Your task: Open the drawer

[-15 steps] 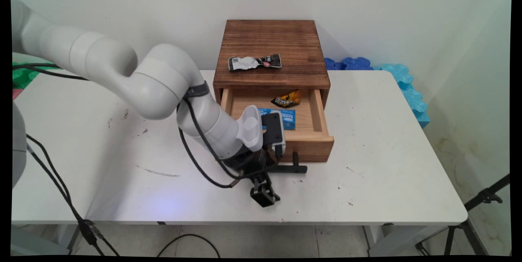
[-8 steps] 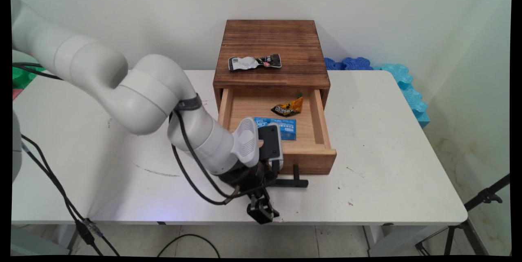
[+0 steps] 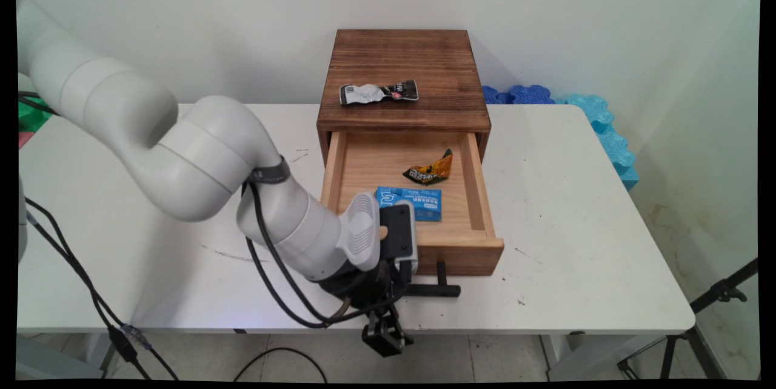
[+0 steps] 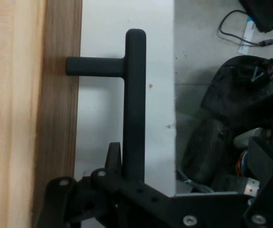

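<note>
packets [image 3: 409,204] in drawer [image 3: 476,192], pouch [image 3: 379,93] on cabinet [image 3: 403,65]

— What is the box [image 3: 403,77] made of?
— Dark, grained wood is seen on top; the drawer [image 3: 479,186] is pale, smooth wood.
— And the handle [image 4: 134,104]?
— Matt black, smooth.
</note>
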`<state>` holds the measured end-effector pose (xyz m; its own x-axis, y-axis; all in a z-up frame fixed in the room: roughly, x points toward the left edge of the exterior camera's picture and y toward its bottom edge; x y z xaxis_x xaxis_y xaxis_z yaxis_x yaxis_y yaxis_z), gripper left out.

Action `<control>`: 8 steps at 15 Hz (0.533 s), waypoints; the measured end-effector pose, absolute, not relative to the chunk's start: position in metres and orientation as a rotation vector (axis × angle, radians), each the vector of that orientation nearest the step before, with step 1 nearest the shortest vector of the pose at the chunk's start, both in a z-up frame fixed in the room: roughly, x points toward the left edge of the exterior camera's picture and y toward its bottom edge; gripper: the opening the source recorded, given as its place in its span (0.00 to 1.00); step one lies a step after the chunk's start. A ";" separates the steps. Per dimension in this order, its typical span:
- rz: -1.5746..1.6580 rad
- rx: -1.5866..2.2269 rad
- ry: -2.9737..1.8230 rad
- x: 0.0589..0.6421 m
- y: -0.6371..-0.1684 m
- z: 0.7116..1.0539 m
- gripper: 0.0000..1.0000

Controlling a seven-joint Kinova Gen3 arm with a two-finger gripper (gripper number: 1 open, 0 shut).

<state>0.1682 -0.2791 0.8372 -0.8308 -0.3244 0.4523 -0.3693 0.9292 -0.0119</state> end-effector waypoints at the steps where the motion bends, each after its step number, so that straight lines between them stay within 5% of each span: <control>1: 0.133 0.496 -2.631 0.168 -0.275 0.837 1.00; 8: 0.119 0.465 -2.627 0.166 -0.256 0.838 1.00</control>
<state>0.1655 -0.2556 0.8380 -0.8338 -0.3034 0.4611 -0.3438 0.9390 -0.0039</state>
